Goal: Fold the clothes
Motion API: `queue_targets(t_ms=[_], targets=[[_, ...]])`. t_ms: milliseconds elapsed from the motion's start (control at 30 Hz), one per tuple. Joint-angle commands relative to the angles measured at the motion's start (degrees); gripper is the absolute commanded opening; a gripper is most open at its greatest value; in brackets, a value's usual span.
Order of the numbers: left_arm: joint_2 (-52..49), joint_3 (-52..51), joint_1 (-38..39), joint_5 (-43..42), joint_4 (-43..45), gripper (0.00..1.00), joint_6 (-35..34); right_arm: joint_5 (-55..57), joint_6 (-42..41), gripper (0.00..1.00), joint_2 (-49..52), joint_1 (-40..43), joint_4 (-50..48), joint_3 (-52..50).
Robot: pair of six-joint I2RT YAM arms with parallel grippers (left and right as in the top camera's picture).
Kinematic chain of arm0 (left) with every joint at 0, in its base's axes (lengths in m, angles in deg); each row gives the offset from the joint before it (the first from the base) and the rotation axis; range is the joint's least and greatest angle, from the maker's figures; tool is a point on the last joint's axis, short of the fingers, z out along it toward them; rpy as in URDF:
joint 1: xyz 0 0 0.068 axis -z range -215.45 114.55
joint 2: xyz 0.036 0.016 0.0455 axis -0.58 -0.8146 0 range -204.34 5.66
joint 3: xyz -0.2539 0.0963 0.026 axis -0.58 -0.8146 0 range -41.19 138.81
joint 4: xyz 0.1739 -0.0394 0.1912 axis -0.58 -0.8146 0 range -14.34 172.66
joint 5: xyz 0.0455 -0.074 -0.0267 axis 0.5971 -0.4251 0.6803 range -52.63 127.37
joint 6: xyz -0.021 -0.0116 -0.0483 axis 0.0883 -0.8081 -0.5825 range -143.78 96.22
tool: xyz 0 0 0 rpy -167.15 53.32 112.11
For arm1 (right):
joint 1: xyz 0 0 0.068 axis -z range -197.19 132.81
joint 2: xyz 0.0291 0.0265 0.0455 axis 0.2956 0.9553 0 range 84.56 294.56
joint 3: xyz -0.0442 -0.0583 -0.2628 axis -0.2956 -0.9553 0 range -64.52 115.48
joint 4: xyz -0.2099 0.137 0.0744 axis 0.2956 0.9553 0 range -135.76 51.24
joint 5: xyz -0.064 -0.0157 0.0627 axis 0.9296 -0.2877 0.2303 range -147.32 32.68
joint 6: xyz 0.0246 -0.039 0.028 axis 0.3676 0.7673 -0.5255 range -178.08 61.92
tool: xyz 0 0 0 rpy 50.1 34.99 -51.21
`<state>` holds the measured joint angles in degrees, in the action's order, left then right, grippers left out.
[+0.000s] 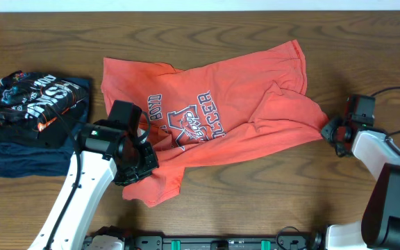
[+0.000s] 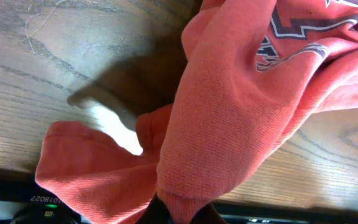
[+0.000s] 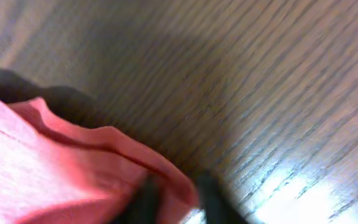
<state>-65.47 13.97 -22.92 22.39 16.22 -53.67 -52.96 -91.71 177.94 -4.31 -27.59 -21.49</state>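
- T-shirt (image 1: 255, 118), orange-red, lies crumpled and print-up on the wooden table (image 1: 255, 208), just beside the folded dark pile (image 1: 33, 118) and not touching it.
- left gripper (image 1: 141, 158) is clamped on a bunch of shirt fabric at the end nearest the dark pile. In the left wrist view the cloth hangs out of the closed jaws.
- right gripper (image 1: 330, 130) is closed on the shirt corner farthest from the dark pile. In the right wrist view the hem sits between the dark fingers (image 3: 216, 199).
- Step, as I judge it: straighten the shirt before any fold.
- To do it well: pull both holds apart evenly and keep the cloth low. Flatten the tucked-under flap by the left hold first and don't drag the shirt into the dark pile.
- Risk: the right pinch is only on the hem edge and may slip.
- Writing: the white-edged navy block chest lettering (image 1: 200, 118) with its logo is upside down to the overhead camera, so I can't read it reliably. The white print on the dark pile isn't legible either.
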Motion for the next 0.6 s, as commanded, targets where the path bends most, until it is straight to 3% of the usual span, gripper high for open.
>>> queue_targets(t_ms=[0, 133, 367, 567], targets=[[0.39, 0.46, -0.24, 0.72, -0.39, 0.06, -0.44, -1.44, -0.87, 0.01, -1.25, 0.68, 0.48, 0.57], [0.39, 0.46, -0.24, 0.72, -0.39, 0.06, -0.42, -2.95, 2.62, 0.01, -7.76, 0.83, 2.36, 3.78], [0.39, 0.46, -0.24, 0.74, -0.37, 0.06, -0.39, 6.21, 4.63, 0.01, -19.21, 4.2, 14.16, 14.25], [0.39, 0.46, -0.24, 0.74, -0.39, 0.06, -0.39, 15.45, 5.38, 0.01, -19.96, 6.91, 25.31, 13.97]])
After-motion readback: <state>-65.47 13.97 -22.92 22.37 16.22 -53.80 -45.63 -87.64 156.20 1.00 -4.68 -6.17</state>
